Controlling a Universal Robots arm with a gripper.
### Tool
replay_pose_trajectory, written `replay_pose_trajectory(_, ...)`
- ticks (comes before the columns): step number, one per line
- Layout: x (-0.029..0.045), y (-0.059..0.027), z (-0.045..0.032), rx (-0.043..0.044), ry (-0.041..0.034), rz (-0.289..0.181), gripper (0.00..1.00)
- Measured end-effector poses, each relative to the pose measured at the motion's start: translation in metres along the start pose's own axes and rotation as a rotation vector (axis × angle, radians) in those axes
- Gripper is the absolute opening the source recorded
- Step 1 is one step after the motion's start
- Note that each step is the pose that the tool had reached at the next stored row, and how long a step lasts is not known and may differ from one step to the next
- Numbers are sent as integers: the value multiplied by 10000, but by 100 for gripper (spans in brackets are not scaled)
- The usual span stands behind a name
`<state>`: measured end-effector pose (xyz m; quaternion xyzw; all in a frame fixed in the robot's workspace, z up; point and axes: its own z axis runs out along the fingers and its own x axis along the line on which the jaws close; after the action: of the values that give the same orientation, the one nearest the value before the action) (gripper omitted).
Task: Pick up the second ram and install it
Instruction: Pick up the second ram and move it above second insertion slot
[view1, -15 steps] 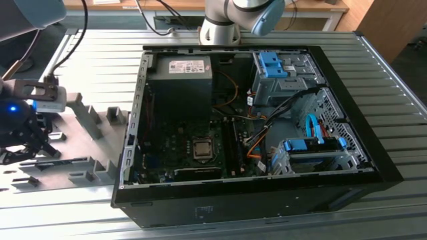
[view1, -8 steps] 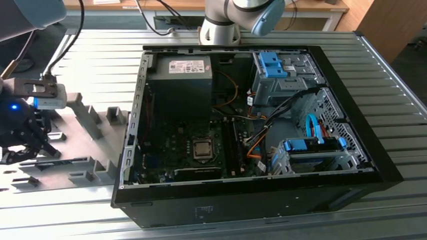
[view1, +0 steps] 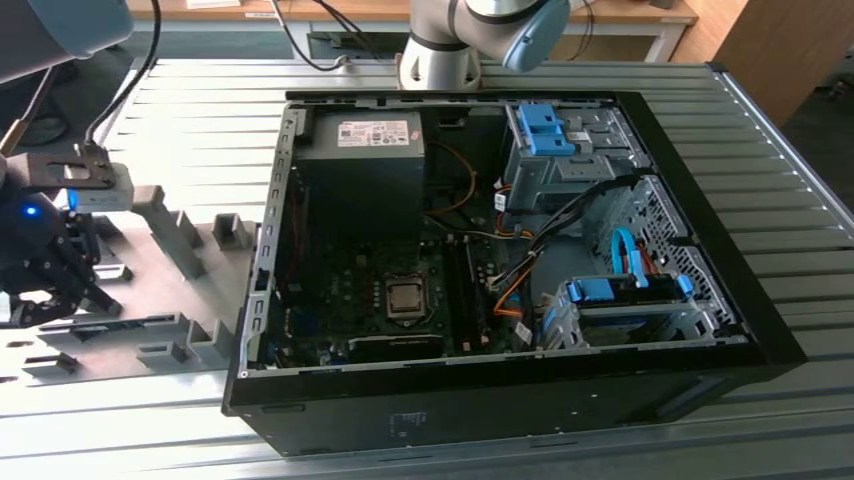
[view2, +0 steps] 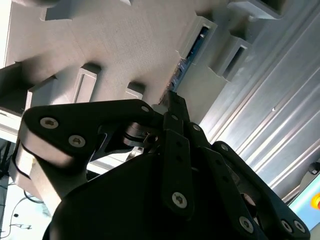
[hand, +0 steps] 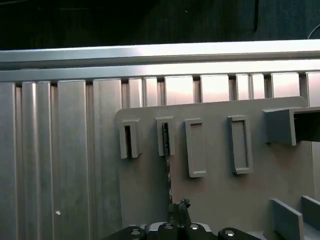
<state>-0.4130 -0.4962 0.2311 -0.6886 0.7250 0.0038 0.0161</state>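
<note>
While the end effector (view1: 64, 298) hangs low over the grey plate (view1: 200, 290) at the exterior view's left, one open PC case (view1: 534, 400) lies right beside the plate, on the ribbed metal table (view1: 747, 130). One arm serves the scene, its base (view1: 441, 60) standing on the table behind the case. Inside the case are two blue-fronted drive cages (view1: 541, 130) and one bare processor socket (view1: 404, 295).

In the first wrist view the plate (hand: 215, 200) carries a row of four upright slot blocks (hand: 196, 147), with three larger blocks (hand: 287, 125) nearer its right side. One ram (hand: 168, 175) is seen edge-on as a thin dark strip. One end sits in the slot of the second block from the plate's edge, and the other end reaches the end effector (hand: 179, 206). Bare table (hand: 60, 150) runs beside the plate.

In the second wrist view the ram (view2: 182, 69) shows dark blue along its edge where it enters the block. It lies along the plate (view2: 125, 45), close to its surface. The black linkages of the end effector (view2: 172, 97) converge to a narrow tip right at the ram's near end. The fingers are drawn close together, though whether they pinch the ram's edge is hard to make out. The table's ribs (view2: 260, 110) pass alongside.
</note>
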Motion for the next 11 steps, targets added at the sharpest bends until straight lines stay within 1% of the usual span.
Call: replay_pose_trajectory(11, 0, 0, 0, -33, -19, -1139, 10)
